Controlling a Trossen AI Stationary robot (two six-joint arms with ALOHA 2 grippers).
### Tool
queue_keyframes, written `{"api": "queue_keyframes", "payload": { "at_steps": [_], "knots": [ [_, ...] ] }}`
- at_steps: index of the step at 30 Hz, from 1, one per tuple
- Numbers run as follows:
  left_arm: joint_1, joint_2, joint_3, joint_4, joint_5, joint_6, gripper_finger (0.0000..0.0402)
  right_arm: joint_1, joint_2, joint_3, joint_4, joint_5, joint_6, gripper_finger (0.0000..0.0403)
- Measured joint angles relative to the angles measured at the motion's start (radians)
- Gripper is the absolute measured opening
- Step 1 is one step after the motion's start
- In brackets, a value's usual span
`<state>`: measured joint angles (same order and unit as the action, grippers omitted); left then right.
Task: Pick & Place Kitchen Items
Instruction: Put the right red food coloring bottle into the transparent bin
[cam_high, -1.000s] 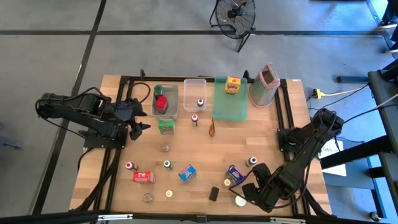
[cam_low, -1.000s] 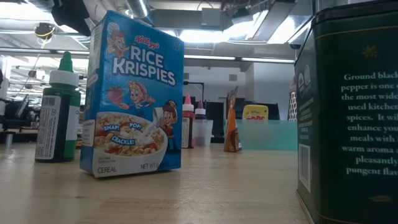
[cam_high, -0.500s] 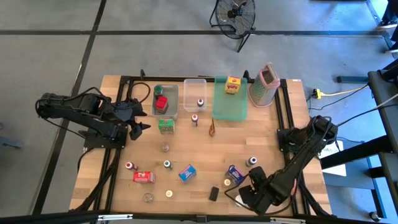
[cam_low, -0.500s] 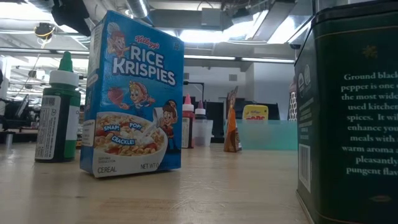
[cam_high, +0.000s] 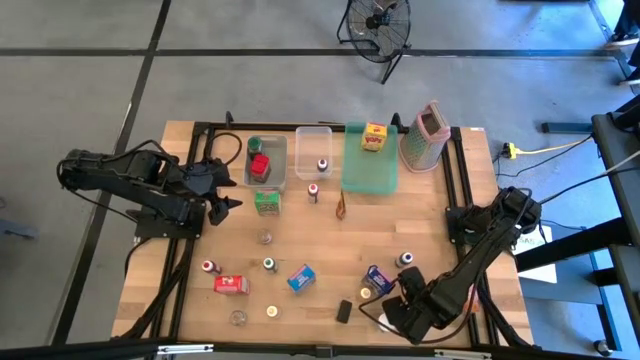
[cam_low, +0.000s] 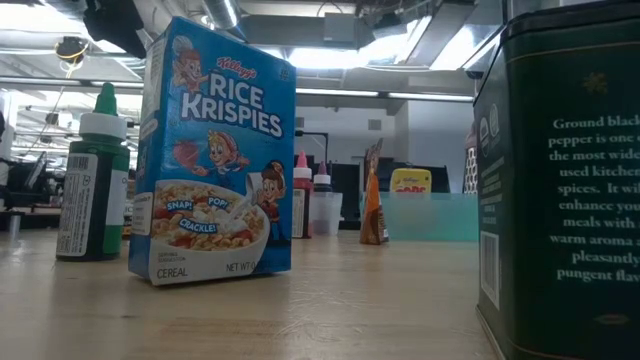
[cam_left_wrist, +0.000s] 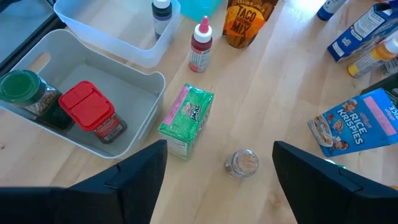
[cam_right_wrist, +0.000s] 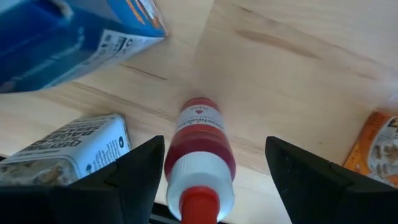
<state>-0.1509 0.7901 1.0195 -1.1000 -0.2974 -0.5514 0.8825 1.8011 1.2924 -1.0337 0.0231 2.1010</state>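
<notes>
Lab: concrete floor (cam_high: 300, 85), framed wooden table (cam_high: 330, 250).

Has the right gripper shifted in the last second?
Yes. The right gripper has come down a little, hardly moving sideways. Its open fingers straddle a standing red bottle.

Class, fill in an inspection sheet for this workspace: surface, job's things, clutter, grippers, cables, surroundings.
Surface: wooden table, lying within a black frame.
Job's things: green box beside the grey bin; red-lidded tub inside that bin; cereal box upright; red bottle standing upright.
Clutter: grater at the far right corner.
Grippers: left gripper open above the small jar; right gripper open around the red bottle.
Cables: yellow plug on floor.
Surroundings: fan beyond the table.
</notes>
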Motion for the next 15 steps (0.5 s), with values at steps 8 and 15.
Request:
{"api": "queue_keyframes", "payload": {
  "at_steps": [8,15],
  "knots": [
    [0.0,0.0,0.0,0.0,0.001,-0.01,0.0287,0.0,0.0,0.0,0.015,-0.021,-0.002,0.0282],
    [0.0,0.0,0.0,0.0,0.002,-0.011,0.0286,0.0,0.0,-0.001,0.021,-0.035,-0.015,0.0281]
  ]
}}
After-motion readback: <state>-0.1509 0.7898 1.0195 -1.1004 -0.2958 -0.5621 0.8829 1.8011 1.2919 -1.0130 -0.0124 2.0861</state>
